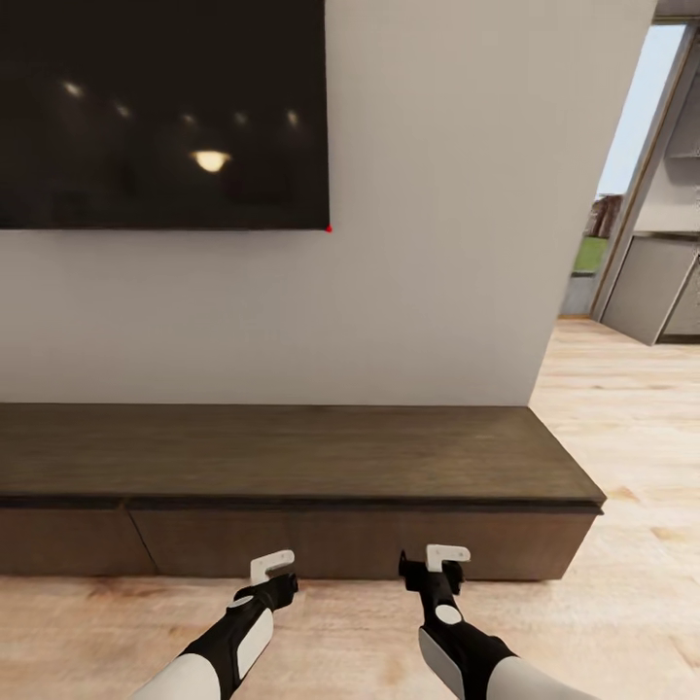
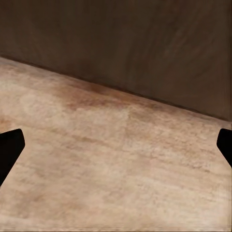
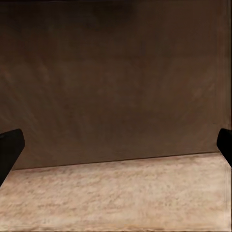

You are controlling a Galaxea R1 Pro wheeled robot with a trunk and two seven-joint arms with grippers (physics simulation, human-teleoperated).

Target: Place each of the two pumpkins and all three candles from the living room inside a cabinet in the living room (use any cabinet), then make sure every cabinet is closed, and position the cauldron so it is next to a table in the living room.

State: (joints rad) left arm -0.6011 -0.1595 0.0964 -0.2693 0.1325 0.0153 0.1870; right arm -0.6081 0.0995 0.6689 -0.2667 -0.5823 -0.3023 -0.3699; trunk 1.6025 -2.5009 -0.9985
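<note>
**Both arms stationed low before the closed cabinet front**

Nearest the head camera, the left gripper (image 1: 273,567) and right gripper (image 1: 446,558) are held just above the plank floor (image 1: 350,622), close to the cabinet (image 1: 292,457) but apart from it. In both wrist views the fingertips (image 2: 9,150) (image 3: 9,147) are seen at opposite frame edges, so both sets of jaws are judged spread wide and empty.

The cabinet is set against the grey wall (image 1: 428,292), below the TV (image 1: 160,112). Its drawer fronts (image 1: 360,540) are seen flush and shut; their contents cannot be determined. Its top is bare. No handles are seen on the fronts, so a slipping or failed pull is judged the main risk. A fingertip may also be driven into the floor or the panel if the approach is made too low.
</note>
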